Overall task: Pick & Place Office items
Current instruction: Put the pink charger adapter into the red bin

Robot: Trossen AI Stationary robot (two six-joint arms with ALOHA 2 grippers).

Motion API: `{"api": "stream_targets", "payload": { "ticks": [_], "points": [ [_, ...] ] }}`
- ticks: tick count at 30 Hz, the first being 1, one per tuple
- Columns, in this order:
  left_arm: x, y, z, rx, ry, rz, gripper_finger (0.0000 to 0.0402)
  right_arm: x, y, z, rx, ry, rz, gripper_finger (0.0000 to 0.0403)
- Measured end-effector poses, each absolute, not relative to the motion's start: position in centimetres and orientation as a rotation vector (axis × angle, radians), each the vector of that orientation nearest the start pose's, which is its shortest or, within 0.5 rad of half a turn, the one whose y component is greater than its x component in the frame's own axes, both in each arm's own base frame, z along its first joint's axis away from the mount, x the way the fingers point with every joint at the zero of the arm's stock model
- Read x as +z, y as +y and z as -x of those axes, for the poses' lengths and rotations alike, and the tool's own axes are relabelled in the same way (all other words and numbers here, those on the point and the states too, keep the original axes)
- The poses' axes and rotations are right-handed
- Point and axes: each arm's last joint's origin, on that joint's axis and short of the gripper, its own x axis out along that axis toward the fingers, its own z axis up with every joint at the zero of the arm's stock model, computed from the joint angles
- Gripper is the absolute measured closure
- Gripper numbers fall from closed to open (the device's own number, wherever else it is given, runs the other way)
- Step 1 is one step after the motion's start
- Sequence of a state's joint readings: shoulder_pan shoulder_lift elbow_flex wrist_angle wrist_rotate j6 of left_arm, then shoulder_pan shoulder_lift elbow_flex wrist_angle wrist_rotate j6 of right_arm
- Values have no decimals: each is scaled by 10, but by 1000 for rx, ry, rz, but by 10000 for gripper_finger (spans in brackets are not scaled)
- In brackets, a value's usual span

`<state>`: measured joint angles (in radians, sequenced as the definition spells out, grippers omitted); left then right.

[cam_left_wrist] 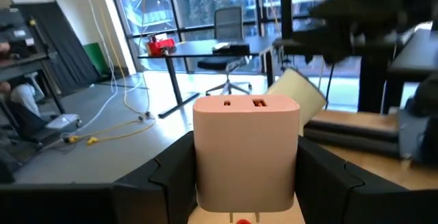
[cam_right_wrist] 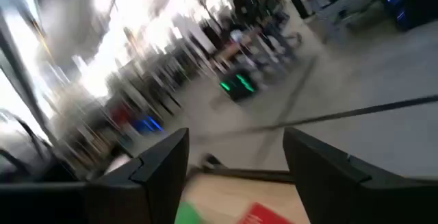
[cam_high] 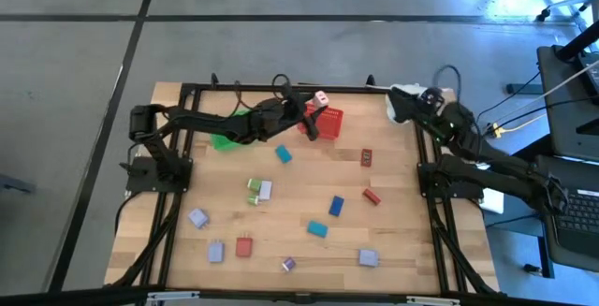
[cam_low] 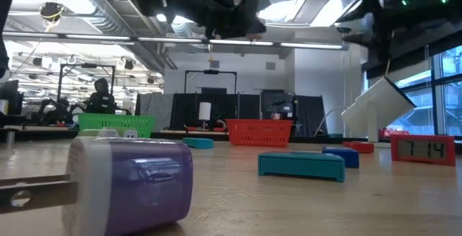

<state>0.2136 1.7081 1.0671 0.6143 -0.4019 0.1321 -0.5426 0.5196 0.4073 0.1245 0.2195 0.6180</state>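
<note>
Our left claw [cam_left_wrist: 246, 183] is clamped on a pale pink charger block [cam_left_wrist: 246, 145], held in the air over the red basket [cam_high: 329, 121] at the desk's far edge. We judge this the handover step: the next move calls for closing the right claw on the block and only then letting go with the left. Our right claw [cam_right_wrist: 236, 176] stands open and empty above the desk's far right corner. The other office items [cam_high: 281, 217] lie scattered across the desk's near half, and the green basket [cam_high: 225, 141] sits partly hidden under the left arm.
</note>
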Motion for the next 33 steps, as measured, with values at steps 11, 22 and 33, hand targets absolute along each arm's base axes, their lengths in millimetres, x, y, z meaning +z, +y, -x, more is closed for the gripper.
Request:
{"api": "stream_targets", "payload": {
  "ticks": [11,22,33],
  "points": [
    [248,103,-405,671,287,-250,211,300,-96,-170,-683,191,-425,147],
    [242,100,-407,647,306,-202,211,275,-113,-212,-573,300,-723,69],
    [236,93,-407,601,361,-178,211,262,-112,-247,-437,246,-735,67]
  ]
}}
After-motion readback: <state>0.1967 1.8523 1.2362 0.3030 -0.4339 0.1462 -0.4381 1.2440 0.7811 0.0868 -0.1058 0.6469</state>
